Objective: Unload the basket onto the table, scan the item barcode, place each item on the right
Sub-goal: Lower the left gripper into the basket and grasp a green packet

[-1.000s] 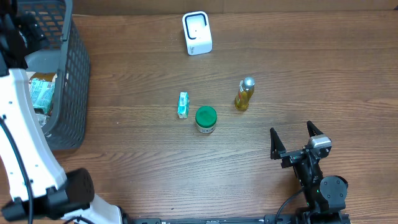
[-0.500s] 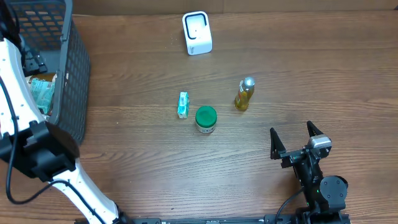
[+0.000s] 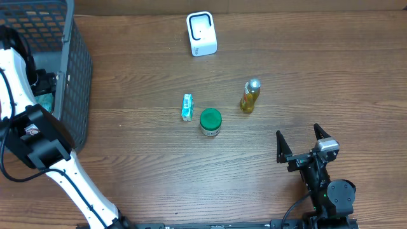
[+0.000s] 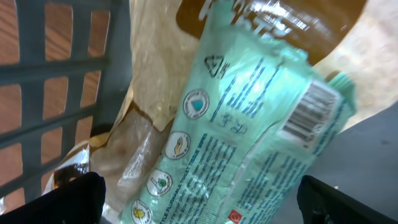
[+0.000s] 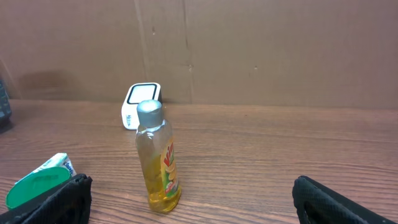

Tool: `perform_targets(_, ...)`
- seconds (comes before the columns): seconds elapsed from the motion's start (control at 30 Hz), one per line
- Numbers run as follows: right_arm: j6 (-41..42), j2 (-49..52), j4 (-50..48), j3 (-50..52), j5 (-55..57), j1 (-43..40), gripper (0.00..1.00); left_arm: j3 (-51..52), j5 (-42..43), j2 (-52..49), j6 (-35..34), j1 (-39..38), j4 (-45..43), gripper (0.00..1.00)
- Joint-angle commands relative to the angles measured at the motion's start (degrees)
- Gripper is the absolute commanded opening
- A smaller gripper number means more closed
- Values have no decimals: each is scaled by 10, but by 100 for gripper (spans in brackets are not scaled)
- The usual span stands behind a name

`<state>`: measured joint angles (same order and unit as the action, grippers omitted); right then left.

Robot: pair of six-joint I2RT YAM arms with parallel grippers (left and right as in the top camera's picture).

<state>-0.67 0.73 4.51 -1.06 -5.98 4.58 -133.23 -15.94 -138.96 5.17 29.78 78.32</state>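
Left pincer (image 4: 199, 202) and right pincer (image 3: 297, 132) gape wide, empty; a glossy, crinkled mint packet (image 4: 249, 143), ends cropped, lies in the grid-walled basket (image 4: 62, 74).

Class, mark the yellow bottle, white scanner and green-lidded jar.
yellow bottle (image 5: 169, 168), right wrist view, on its label.
white scanner (image 3: 201, 33), overhead view, on its top face.
green-lidded jar (image 3: 210, 119), overhead view, on its lid.

The left arm (image 3: 76, 184) has a long white tubular shell with boxy matte-black joint housings (image 3: 32, 135). The right arm (image 3: 327, 187), at five o'clock in the overhead view, is black throughout: a round motor housing (image 3: 341, 191), a small silver-grey block (image 3: 327, 145) at its eleven o'clock, and a thin black cable (image 3: 297, 206) looping at its eight o'clock. The right pincer (image 3: 297, 130) has two tapered black fingers (image 3: 282, 147); the left pincer (image 4: 211, 199) has dull black fingertips (image 4: 74, 196).
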Motion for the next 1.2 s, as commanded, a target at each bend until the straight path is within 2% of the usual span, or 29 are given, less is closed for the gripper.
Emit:
perform_targets(0.0,-2,-6,-2,6,1,-1,100,-4,38,5,28,9,-5,100)
perform_targets(0.23,-3,-6,-2,6,1,-1,100,31,42,5,28,15,-31,100)
perform_targets(0.67,-3,-6,-2,6,1,-1,100,174,10,5,45,22,-118,100)
perform_targets(0.73,-2,-6,-2,6,1,-1,100,185,10,5,42,23,-126,89)
perform_targets(0.77,-3,-6,-2,6,1,-1,100,187,10,5,42,24,-127,80)
perform_targets(0.87,-2,-6,-2,6,1,-1,100,187,10,5,29,24,-128,45)
perform_targets(0.9,-2,-6,-2,6,1,-1,100,187,10,5,26,24,-128,40)
perform_targets(1.1,-3,-6,-2,6,1,-1,100,167,13,7,1,24,-116,24)
perform_targets(1.13,-2,-6,-2,6,1,-1,100,143,20,8,-8,24,-104,18)
perform_targets(1.17,-3,-6,-2,6,1,-1,100,118,28,8,-13,24,-91,17)
